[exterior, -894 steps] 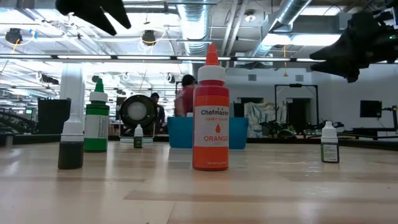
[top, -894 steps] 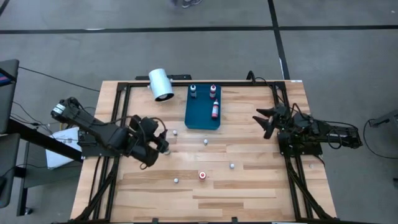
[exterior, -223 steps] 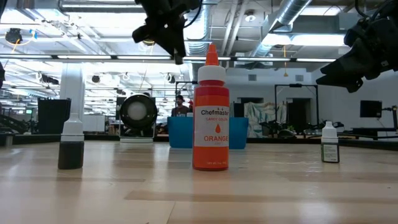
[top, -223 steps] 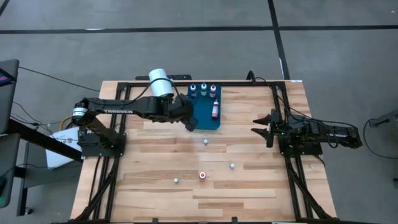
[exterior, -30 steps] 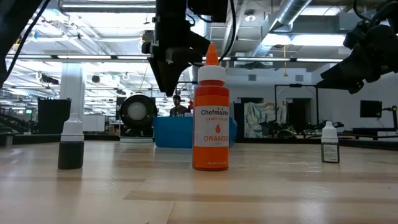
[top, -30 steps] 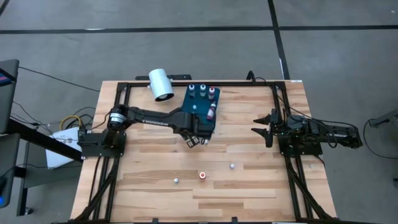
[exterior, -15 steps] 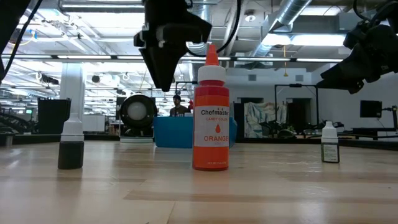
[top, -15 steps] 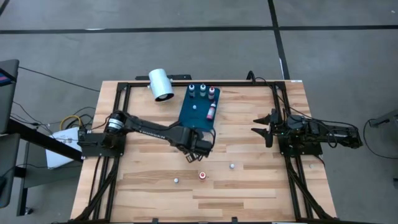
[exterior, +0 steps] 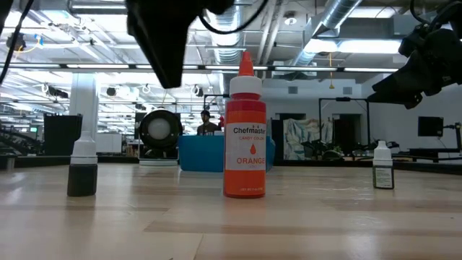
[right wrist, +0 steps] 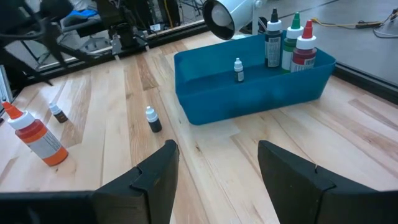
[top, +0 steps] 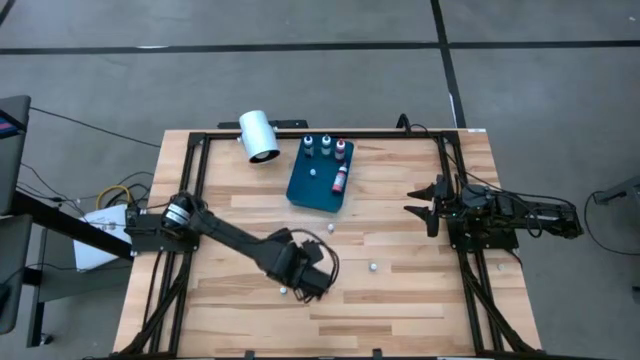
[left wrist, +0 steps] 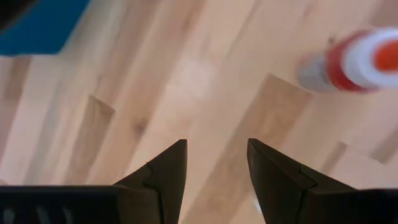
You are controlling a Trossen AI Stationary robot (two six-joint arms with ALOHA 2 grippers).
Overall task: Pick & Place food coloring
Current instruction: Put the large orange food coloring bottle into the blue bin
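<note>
An orange food coloring bottle [exterior: 244, 130] with a red tip stands upright on the wooden table near its front; it also shows in the left wrist view [left wrist: 357, 62]. My left gripper [top: 305, 280] hangs open above the table just beside it, pointing steeply down, with only bare wood between its fingers [left wrist: 214, 168]. Small bottles [top: 331, 228] [top: 373, 267] [top: 283, 291] stand loose on the table. The blue tray [top: 320, 175] holds three upright bottles [top: 324, 144], one lying bottle [top: 340, 180] and a tiny one. My right gripper [top: 425, 205] waits open at the right.
A white cylinder [top: 258, 135] lies at the far left beside the tray. A black frame rail [top: 330, 132] runs along the table's far edge. A small dark bottle [exterior: 82, 170] and another small bottle [exterior: 382, 166] stand to either side of the orange one.
My left gripper has swung from just in front of the blue tray toward the table's near edge, coming lower and staying open, and now hangs by the orange bottle. The bottles and the tray have stayed where they were.
</note>
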